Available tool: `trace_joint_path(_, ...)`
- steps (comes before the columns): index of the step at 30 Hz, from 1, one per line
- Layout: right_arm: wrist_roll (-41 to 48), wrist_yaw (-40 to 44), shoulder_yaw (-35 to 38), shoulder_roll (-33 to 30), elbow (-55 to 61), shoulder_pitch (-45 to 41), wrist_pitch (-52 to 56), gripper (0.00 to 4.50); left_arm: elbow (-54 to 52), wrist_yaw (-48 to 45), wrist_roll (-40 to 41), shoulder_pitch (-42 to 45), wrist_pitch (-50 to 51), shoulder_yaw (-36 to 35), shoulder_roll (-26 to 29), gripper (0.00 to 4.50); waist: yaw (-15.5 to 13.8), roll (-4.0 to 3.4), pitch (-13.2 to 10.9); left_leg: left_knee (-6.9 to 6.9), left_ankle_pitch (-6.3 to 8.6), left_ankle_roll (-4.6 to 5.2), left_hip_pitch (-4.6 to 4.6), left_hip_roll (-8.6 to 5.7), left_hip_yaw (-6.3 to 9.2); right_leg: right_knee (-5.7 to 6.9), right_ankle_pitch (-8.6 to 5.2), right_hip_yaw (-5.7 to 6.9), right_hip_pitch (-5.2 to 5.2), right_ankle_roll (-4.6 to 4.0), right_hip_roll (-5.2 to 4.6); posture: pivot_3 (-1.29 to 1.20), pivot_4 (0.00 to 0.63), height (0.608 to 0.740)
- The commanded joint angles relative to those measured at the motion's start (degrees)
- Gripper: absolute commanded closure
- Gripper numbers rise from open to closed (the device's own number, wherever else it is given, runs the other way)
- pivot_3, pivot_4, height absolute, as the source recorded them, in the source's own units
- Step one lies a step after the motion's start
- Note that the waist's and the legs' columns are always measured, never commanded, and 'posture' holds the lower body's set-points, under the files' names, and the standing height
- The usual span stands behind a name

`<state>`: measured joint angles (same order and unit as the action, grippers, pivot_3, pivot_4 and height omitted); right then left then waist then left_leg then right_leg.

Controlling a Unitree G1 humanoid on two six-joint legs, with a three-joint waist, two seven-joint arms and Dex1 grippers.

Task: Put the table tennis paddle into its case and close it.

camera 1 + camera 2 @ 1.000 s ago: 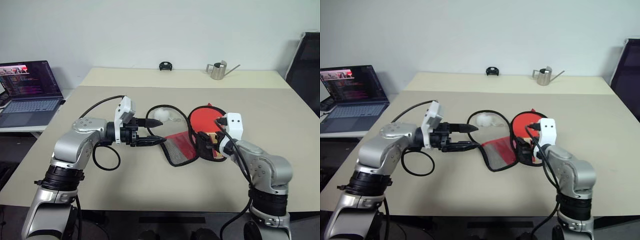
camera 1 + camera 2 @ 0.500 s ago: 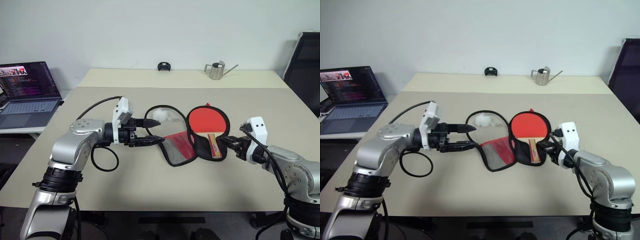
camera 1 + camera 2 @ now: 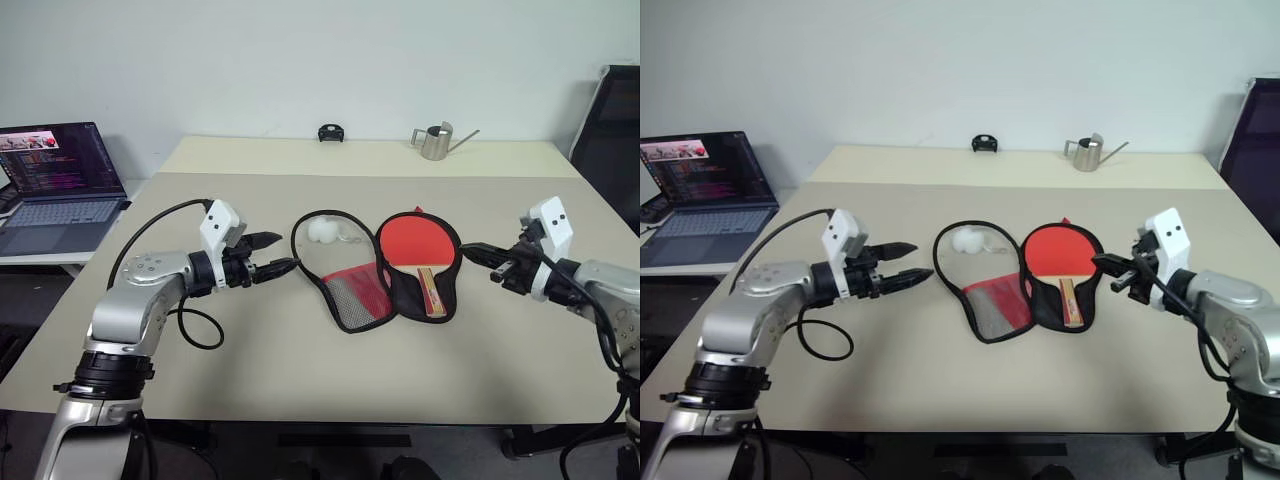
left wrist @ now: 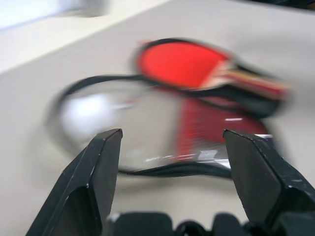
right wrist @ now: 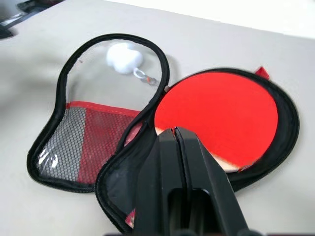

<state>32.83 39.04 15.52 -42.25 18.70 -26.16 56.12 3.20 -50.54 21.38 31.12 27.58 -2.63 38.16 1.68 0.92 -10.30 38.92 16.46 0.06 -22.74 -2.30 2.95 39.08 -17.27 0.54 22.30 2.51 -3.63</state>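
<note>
Paddle (image 3: 417, 243) lies in the open case (image 3: 345, 295), between both hands.

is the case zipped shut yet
No, the case lies spread open on the table, with the paddle resting on its black half and the mesh flap folded out beside it.

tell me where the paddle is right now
The table tennis paddle lies red face up in the black half of the open case at the table's middle, between the left gripper and right gripper.
</note>
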Motion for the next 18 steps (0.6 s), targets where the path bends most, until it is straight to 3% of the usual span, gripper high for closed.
trace_joint_path(1,2.1,3.6,0.3,-2.0,-0.1,-2.7,-2.6,4.48,0.8,6.3,-2.9,-0.3,-1.4,-1.3,-2.1,0.93,0.0,0.01,0.0,0.00,0.00,0.00,0.00,0.00,0.01,-0.01,0.00,0.00,0.00,0.00,0.00,0.00,0.150,0.740)
trace_joint_path(10,6.2,15.7,0.9,-10.3,0.4,-1.5,-4.8,4.48,10.6,9.3,-10.0,1.4,-4.7,2.4,-3.9,0.93,-0.4,0.02,0.0,0.00,-0.01,-0.01,-0.06,-0.03,0.01,-0.05,0.00,0.07,0.00,0.00,-0.08,0.00,0.150,0.740)
trace_joint_path(18,8.4,16.6,1.6,-12.4,0.3,-2.1,-4.5,4.48,22.2,9.5,-14.3,6.4,-9.6,5.2,-6.8,0.93,-0.5,0.04,0.0,0.03,-0.01,-0.02,-0.06,-0.03,0.01,-0.03,0.00,0.08,0.00,0.00,-0.10,0.00,0.150,0.740)
